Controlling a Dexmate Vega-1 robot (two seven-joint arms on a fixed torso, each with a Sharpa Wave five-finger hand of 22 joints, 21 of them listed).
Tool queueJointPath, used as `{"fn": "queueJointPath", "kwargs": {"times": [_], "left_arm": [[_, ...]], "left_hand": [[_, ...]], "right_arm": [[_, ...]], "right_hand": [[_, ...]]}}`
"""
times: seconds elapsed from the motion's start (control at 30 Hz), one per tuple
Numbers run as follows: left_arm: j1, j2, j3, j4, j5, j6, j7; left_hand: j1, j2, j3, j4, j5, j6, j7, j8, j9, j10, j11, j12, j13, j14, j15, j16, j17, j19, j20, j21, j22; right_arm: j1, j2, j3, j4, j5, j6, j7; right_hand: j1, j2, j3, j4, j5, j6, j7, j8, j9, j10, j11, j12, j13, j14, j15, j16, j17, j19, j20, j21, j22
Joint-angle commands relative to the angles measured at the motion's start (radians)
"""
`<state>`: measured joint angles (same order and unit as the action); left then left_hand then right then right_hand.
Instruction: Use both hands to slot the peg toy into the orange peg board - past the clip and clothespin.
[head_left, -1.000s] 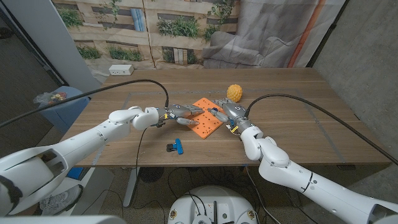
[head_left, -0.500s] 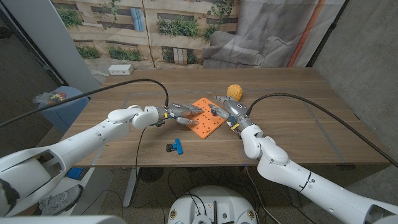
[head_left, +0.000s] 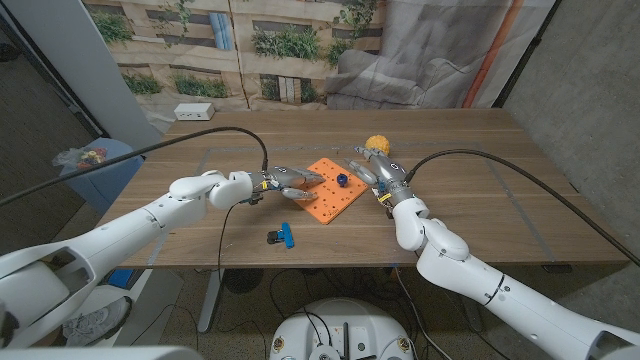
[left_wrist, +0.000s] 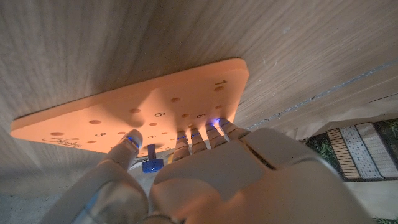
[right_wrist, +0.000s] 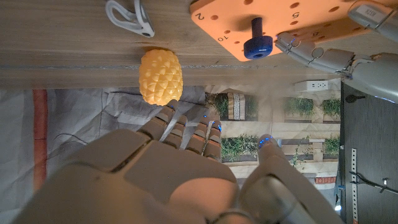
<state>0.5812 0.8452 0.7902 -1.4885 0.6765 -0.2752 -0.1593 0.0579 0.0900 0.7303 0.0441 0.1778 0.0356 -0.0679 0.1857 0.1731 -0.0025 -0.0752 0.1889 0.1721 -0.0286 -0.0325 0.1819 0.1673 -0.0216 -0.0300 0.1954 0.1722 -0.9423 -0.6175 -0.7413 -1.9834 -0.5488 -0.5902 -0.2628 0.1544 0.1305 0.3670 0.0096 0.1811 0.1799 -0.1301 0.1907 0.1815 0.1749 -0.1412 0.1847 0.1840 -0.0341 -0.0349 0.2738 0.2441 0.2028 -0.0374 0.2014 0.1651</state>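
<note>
Left robot hand (head_left: 285, 182) fingers resting on orange peg board (head_left: 328, 192), holding nothing | right robot hand (head_left: 378, 165) open, empty, off the board's right edge | blue peg toy (head_left: 341, 181) standing slotted in board, mid-worktop (head_left: 480, 205)

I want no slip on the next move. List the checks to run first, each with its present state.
1. Peg stands in a hole of the board: ok.
2. Peg pushed fully down: cannot tell.
3. Right hand free of the peg: ok, it holds nothing.
4. Left hand steadies the board: ok, fingers rest on it.
5. Room around the right hand: not ok, the yellow toy sits close by its fingers.
6. Blue clip apart from the board: ok.
</note>
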Motion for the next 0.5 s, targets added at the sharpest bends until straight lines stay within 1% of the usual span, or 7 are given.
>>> {"fn": "queueJointPath", "kwargs": {"times": [0.03,0.27,0.4,0.5], "left_arm": [[0.041,0.017,-0.053,-0.085,0.005,0.076,0.053],[0.064,0.013,-0.074,-0.128,0.016,0.138,0.084],[0.089,0.009,-0.091,-0.157,0.003,0.178,0.105],[0.110,0.004,-0.105,-0.180,-0.009,0.216,0.120]], "left_hand": [[0.007,0.088,0.003,0.002,0.002,-0.005,-0.005,-0.001,0.000,-0.004,-0.004,-0.003,0.001,-0.003,-0.069,-0.004,0.001,-0.004,-0.137,-0.001,-0.001],[0.007,0.087,0.004,0.002,0.002,-0.003,-0.005,-0.001,0.000,-0.003,-0.005,-0.003,0.001,-0.002,-0.069,-0.004,0.001,0.001,-0.137,0.000,-0.001],[0.008,0.086,0.004,0.001,0.002,-0.002,-0.005,0.000,0.000,-0.002,-0.005,-0.002,0.001,-0.001,-0.070,-0.004,0.001,0.003,-0.136,0.001,-0.001],[0.008,0.086,0.004,0.000,0.002,0.000,-0.005,0.000,0.000,0.000,-0.006,-0.002,0.001,0.001,-0.071,-0.004,0.000,0.006,-0.136,0.002,-0.001]], "right_arm": [[-0.008,-0.003,0.051,0.022,0.093,0.026,-0.071],[-0.008,-0.018,0.090,0.054,0.162,0.081,-0.104],[-0.013,-0.023,0.115,0.069,0.205,0.118,-0.125],[-0.020,-0.032,0.136,0.075,0.242,0.150,-0.132]], "right_hand": [[-0.003,0.023,0.004,-0.007,-0.002,0.001,0.000,-0.001,0.000,-0.004,0.004,0.002,0.002,0.009,-0.061,0.004,0.001,0.014,-0.033,0.005,0.002],[-0.004,0.022,0.006,-0.009,-0.002,0.003,0.006,0.000,0.000,-0.006,0.014,0.002,0.001,0.016,-0.061,0.006,0.001,0.025,-0.037,0.006,0.002],[-0.004,0.022,0.006,-0.010,-0.002,0.003,0.007,0.000,0.000,-0.007,0.014,0.002,0.001,0.017,-0.062,0.006,0.001,0.028,-0.039,0.005,0.002],[-0.005,0.022,0.006,-0.011,-0.003,0.004,0.009,0.000,0.000,-0.008,0.018,0.002,0.001,0.018,-0.061,0.006,0.001,0.032,-0.040,0.005,0.002]]}}
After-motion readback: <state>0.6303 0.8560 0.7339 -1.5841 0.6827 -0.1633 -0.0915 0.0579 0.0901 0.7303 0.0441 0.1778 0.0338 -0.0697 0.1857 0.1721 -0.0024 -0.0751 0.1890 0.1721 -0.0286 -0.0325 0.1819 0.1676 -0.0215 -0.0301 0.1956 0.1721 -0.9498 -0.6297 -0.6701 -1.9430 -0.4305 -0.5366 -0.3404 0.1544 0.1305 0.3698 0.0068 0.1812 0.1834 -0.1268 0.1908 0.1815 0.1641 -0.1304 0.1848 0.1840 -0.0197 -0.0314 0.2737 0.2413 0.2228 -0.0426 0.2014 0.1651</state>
